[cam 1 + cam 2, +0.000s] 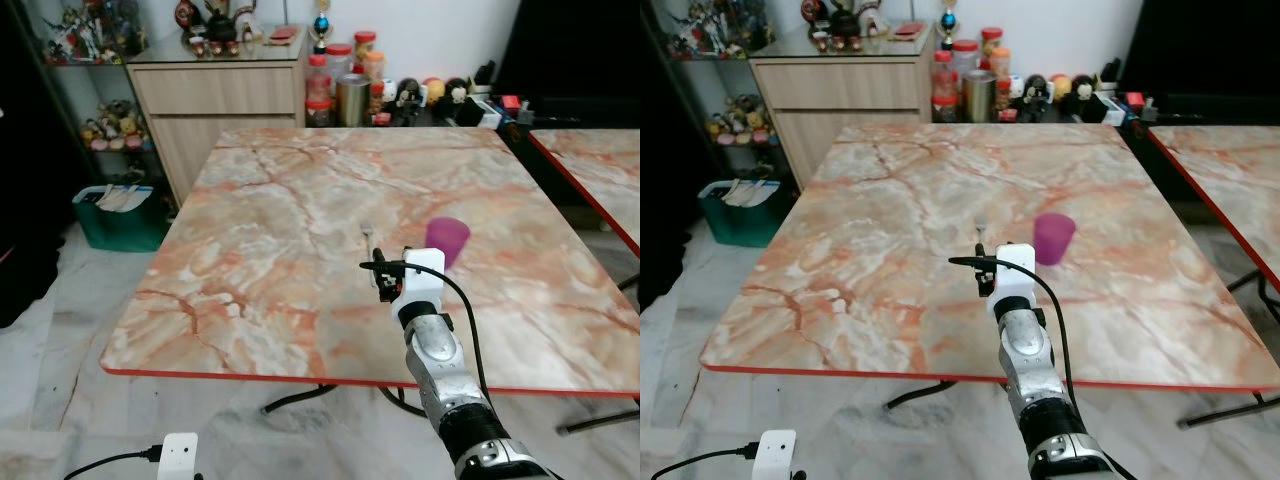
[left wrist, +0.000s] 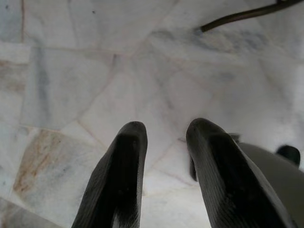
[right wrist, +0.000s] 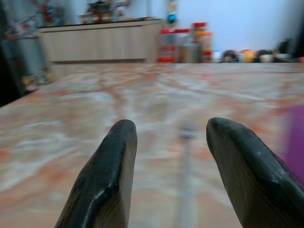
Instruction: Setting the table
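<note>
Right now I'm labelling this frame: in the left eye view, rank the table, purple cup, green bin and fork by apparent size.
1. table
2. green bin
3. purple cup
4. fork, thin and partly hidden, so least sure

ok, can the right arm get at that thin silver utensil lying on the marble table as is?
Probably yes. The right gripper is open, low over the marble table, and the thin silver utensil lies below its fingers with nothing in the way. The purple plastic cup stands off to the side.

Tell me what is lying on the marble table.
On the table stand a purple cup and, beside it, a thin piece of cutlery, its near end covered by the right gripper, which is open.
</note>
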Controlling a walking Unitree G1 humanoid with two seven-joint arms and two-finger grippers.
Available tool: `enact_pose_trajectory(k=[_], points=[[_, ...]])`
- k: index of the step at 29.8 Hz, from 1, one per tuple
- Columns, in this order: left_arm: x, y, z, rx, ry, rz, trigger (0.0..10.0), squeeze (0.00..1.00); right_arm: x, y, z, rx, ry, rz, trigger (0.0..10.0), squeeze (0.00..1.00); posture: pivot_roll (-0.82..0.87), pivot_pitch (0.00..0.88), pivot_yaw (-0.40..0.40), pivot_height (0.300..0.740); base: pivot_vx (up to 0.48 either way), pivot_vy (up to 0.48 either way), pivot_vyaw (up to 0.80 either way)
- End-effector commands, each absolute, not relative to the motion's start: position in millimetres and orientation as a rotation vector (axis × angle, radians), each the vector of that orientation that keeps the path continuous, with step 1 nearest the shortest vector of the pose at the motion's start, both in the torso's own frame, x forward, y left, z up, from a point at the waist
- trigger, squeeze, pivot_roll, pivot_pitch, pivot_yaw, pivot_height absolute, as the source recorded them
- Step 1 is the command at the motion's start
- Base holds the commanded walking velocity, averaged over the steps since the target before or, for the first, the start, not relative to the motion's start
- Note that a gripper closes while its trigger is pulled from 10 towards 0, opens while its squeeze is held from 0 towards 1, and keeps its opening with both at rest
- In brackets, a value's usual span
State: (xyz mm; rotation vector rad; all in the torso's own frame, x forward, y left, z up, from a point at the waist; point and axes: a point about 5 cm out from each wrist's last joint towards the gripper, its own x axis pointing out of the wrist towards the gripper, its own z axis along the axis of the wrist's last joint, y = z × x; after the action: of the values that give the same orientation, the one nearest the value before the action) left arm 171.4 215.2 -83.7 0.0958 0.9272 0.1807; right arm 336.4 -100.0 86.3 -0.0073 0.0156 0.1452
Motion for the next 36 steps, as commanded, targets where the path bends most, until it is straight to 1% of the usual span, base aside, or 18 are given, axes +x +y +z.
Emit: enact_pose_trajectory(k=[1,19,36], points=[[172.5,217.3,-82.9,0.108,0.928,0.185,10.0,0.00,338.6,-94.6,90.6,-0.016,0.002,0.166,10.0,0.00,0.04,0.000,0.007,0.740,0.337,0.000,0.00],[170.3,217.5,-83.9,0.111,0.936,0.180,10.0,0.00,336.5,-93.4,89.6,-0.006,-0.002,0.165,10.0,0.00,0.04,0.000,0.011,0.740,0.337,0.000,0.00],[167.3,216.4,-85.4,0.114,0.946,0.170,10.0,0.00,336.0,-94.4,87.8,0.013,0.005,0.148,10.0,0.00,0.04,0.000,0.016,0.740,0.000,0.000,0.00]])
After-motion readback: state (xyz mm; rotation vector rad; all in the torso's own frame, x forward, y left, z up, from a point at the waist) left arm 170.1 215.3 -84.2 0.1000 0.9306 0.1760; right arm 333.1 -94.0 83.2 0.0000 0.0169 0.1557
